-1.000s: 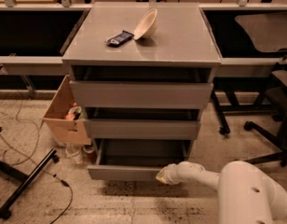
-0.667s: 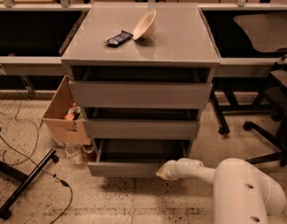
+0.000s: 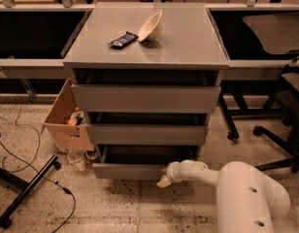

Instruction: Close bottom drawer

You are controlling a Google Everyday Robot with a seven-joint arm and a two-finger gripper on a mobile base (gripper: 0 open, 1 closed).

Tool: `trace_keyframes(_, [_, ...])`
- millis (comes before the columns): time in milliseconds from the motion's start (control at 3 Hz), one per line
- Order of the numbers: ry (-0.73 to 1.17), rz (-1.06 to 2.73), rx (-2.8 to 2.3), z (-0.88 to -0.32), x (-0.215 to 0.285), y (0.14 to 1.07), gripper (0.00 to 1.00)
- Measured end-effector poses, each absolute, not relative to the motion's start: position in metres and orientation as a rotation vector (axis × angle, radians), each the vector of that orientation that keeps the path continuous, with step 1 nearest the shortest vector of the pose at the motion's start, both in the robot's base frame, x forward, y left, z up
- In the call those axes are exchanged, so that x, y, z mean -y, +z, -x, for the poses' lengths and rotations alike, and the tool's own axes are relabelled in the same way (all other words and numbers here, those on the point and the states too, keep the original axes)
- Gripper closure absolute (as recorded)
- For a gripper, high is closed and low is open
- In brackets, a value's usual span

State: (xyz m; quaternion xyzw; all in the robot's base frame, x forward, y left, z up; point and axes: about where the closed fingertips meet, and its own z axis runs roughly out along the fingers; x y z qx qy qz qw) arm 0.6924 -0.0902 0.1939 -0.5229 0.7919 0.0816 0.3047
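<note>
Our gripper (image 3: 164, 181) sits at the right end of the bottom drawer (image 3: 127, 171) front. On the cabinet (image 3: 188, 42) a bowl (image 3: 152, 25) lies right of a packet (image 3: 123, 39). A box (image 3: 67, 123) stands left of the cabinet, a chair (image 3: 285, 106) right.

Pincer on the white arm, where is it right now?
The pincer sits low in the camera view, just right of centre, at the right end of the plain grey bottom drawer, which is pulled out of the grey cabinet.
</note>
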Motion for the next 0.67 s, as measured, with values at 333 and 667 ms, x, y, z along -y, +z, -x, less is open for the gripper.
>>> trace_keyframes(333, [0.216,1.385,-2.097,-0.688,0.0902,0.1939,0.0])
trace_keyframes(667, [0.218,1.367,-2.096,-0.6791,0.0979,0.1931,0.0])
